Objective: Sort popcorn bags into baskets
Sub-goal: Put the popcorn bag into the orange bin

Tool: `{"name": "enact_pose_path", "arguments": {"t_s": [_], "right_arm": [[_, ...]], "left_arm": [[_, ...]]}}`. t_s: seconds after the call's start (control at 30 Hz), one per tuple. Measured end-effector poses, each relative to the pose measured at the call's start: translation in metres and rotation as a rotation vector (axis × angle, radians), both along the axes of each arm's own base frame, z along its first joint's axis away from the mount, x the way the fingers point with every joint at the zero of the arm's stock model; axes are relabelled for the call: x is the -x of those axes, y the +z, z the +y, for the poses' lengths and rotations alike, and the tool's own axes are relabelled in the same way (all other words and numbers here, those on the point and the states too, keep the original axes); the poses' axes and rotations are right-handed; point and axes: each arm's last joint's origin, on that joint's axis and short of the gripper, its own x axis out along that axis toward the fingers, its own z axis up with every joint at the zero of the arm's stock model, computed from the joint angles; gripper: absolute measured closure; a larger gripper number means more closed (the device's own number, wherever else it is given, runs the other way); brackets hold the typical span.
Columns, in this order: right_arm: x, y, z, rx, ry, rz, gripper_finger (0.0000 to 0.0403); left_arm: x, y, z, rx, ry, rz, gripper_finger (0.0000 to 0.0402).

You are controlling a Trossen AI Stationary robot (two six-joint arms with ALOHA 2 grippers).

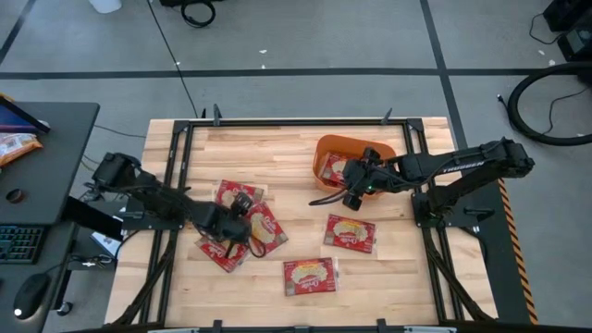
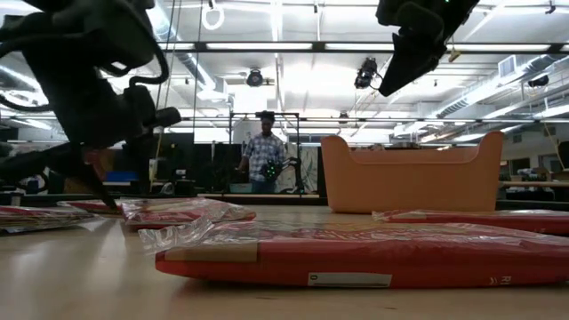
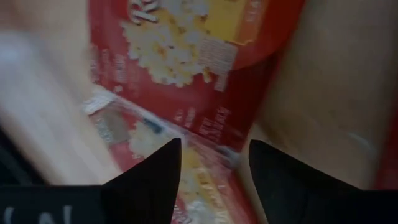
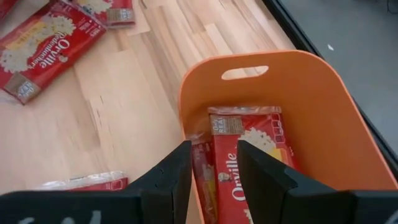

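Note:
Several red popcorn bags lie flat on the wooden table. Three overlap at the left (image 1: 262,227), and my left gripper (image 1: 242,220) stands open low over them (image 3: 214,158), pointing steeply down. Two more bags lie alone nearer the front (image 1: 350,232) (image 1: 310,275). The orange basket (image 1: 333,143) stands at the far right with bags inside (image 4: 249,149). My right gripper (image 1: 350,196) hangs open above the basket's near wall (image 4: 212,163) with nothing between its fingers. My left gripper's open fingers (image 3: 155,180) come at the overlapping bags (image 3: 186,106) from above, slanting down. I cannot tell whether they touch the bags.
A black desk (image 1: 55,148) with a keyboard, a mouse and an orange-and-white packet (image 1: 14,146) stands left of the table. Black frame rails run along the table's edges. A person (image 2: 265,156) stands in the room far beyond the table.

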Motion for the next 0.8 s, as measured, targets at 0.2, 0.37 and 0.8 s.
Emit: {"name": "enact_pose_path", "arguments": {"t_s": [0.2, 0.37, 0.8], "right_arm": [[0.000, 0.000, 0.007, -0.012, 0.012, -0.010, 0.0270], [-0.001, 0.001, 0.010, -0.016, 0.024, -0.036, 0.0270], [-0.007, 0.006, 0.011, 0.023, 0.079, -0.088, 0.0270]], "left_arm": [[0.001, -0.007, -0.010, -0.057, 0.031, -0.050, 0.0224], [0.000, -0.013, -0.013, -0.049, 0.098, -0.083, 0.0245], [-0.002, -0.010, -0.015, 0.113, 0.176, -0.118, 0.0392]]}}
